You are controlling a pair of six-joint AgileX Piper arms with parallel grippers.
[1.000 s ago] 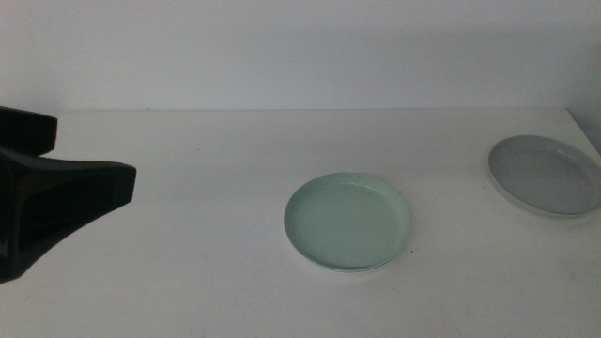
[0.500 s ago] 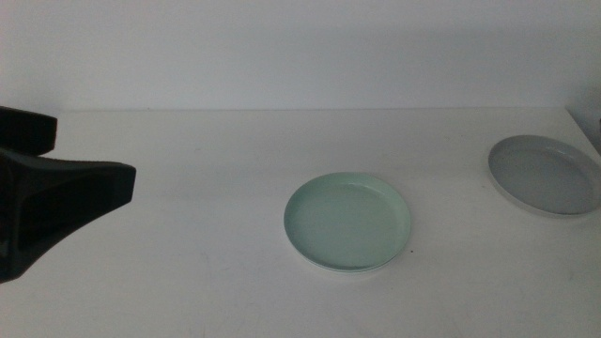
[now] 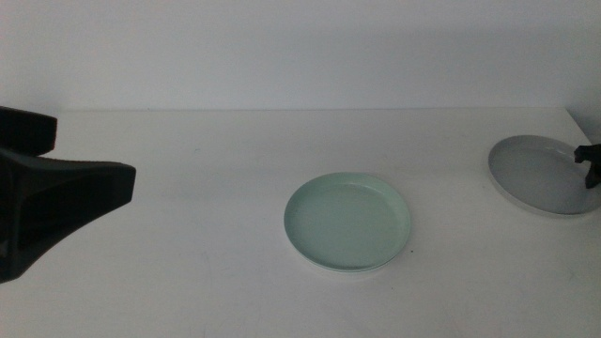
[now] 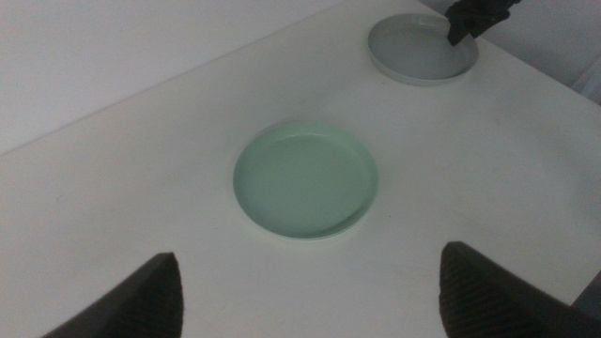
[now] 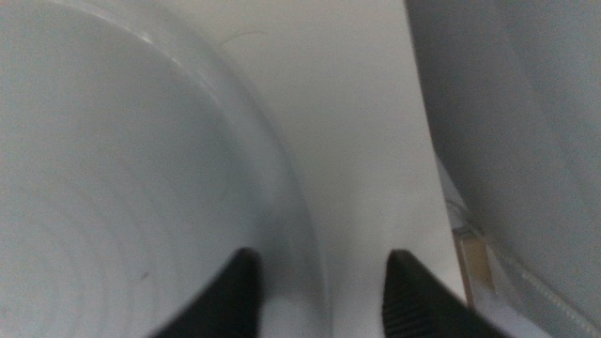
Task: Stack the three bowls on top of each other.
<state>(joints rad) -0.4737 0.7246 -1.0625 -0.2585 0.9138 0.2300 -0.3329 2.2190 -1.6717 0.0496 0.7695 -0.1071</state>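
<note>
The mint green bowl (image 3: 347,222) sits in the middle of the table and also shows in the left wrist view (image 4: 306,178). The light grey bowl (image 3: 540,176) sits at the far right, also in the left wrist view (image 4: 413,49). My right gripper (image 3: 589,161) is open at that bowl's right rim. In the right wrist view its jaws (image 5: 324,291) stand on either side of the grey bowl's rim (image 5: 113,188). My left gripper (image 3: 94,155) waits open and empty at the left, facing the green bowl (image 4: 315,291). The white bowl is out of view.
The white table (image 3: 188,272) ends just past the grey bowl on the right, its edge showing in the right wrist view (image 5: 423,188). A pale wall (image 3: 300,47) stands behind the table.
My right gripper has come into the middle view at the right edge, onto the grey bowl's rim. The bowls and the left gripper have not moved.
</note>
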